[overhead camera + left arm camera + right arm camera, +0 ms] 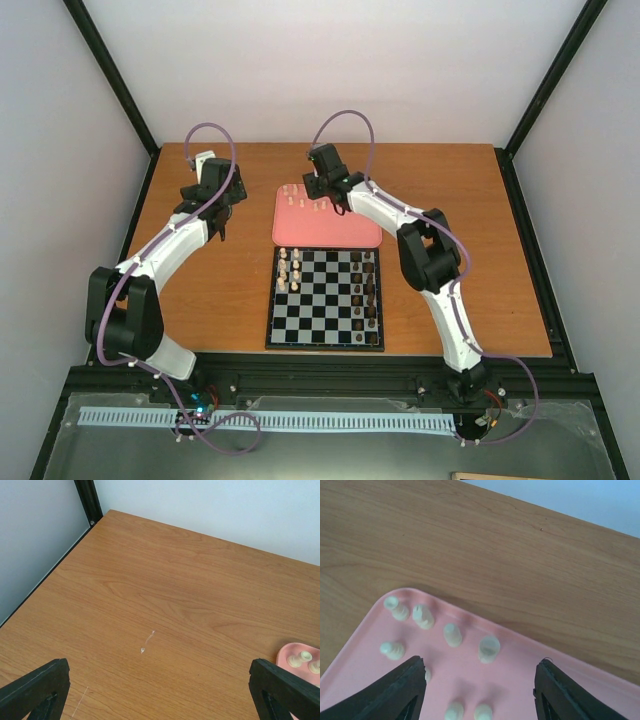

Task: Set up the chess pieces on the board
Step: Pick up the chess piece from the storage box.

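Left arm reaches forward, left of the pink tray (340, 228); left end effector (157, 687) tilts down over bare bench (165, 590), jaws wide open with nothing between them. Right arm is stretched forward with its elbow bent inward; right end effector (480, 680) sits low over the tray's far end, jaws apart and gripping nothing, cream chess pieces (489, 648) scattered on the tray below and ahead. Other cream pieces line the left columns of the board (320, 310), dark pieces (371, 295) its right; the board sits just nearer than the tray.

Tray (345, 235) behind board (320, 320) — chess pieces (289, 270) on both
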